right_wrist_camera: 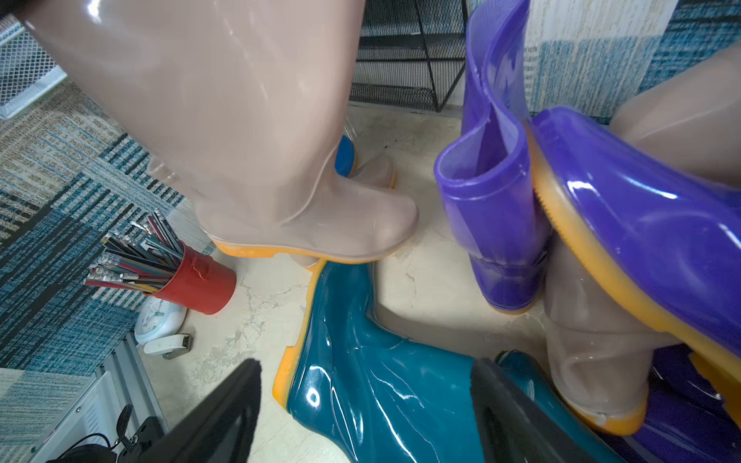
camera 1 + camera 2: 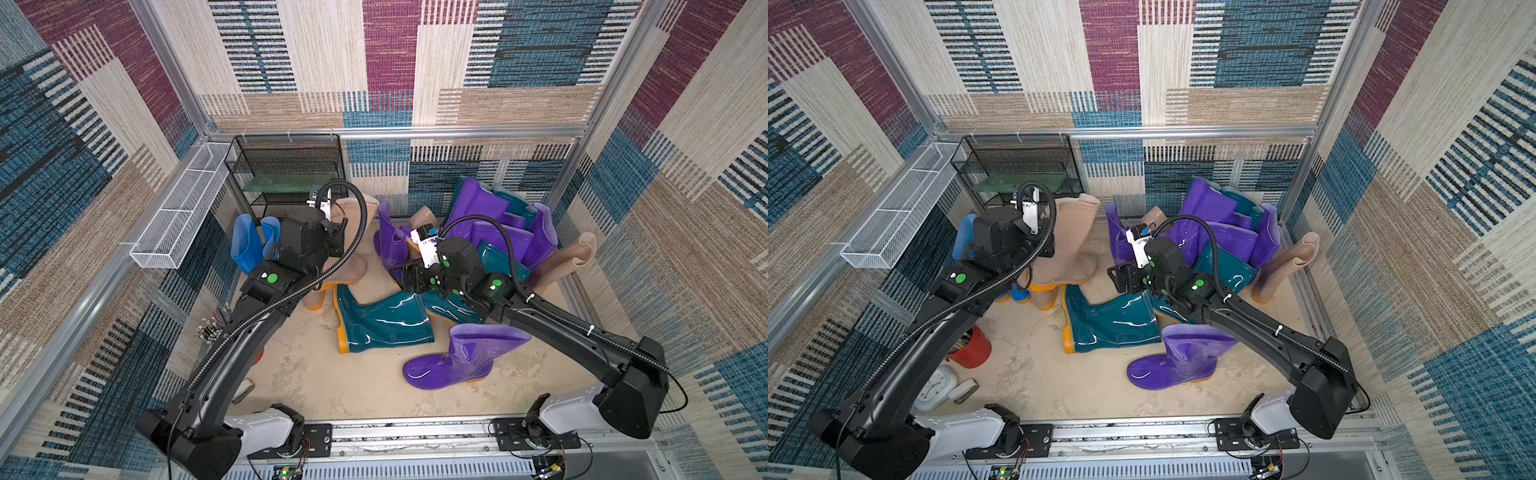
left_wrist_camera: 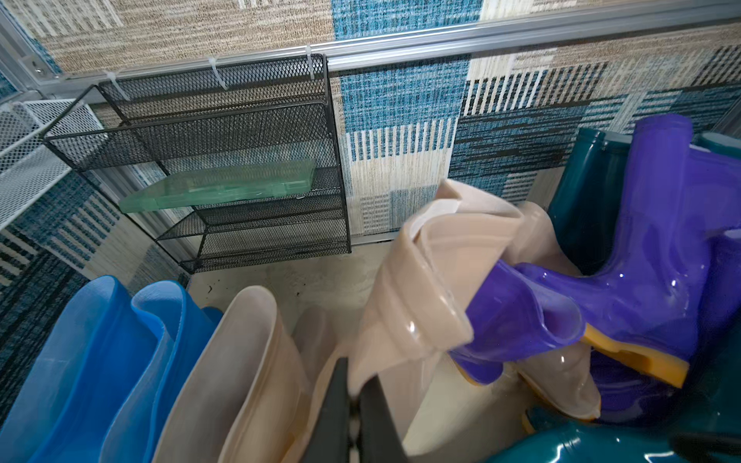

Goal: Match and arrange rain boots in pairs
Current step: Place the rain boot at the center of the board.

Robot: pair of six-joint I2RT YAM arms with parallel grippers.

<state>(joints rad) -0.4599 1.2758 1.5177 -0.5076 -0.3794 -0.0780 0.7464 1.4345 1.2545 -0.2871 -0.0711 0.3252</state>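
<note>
My left gripper [image 3: 355, 395] is shut on the top edge of a tall beige rain boot [image 2: 1071, 241], which leans with its orange sole low by the floor. A blue pair [image 2: 249, 245] and another beige boot [image 3: 240, 360] stand just left of it. My right gripper [image 1: 365, 401] hangs open over a dark teal boot [image 2: 382, 324] lying on its side, one finger [image 1: 224, 409] on each side and nothing held. A purple boot [image 2: 453, 361] stands in front. Purple and teal boots are piled at the back right [image 2: 490, 220]. One beige boot [image 2: 569, 257] leans on the right wall.
A black mesh rack [image 2: 286, 166] holding a green box stands at the back left, with a white mesh basket [image 2: 178, 216] on the left wall. A red cup of pencils [image 2: 973, 349] and a white clock [image 2: 934, 388] sit at the front left under my left arm.
</note>
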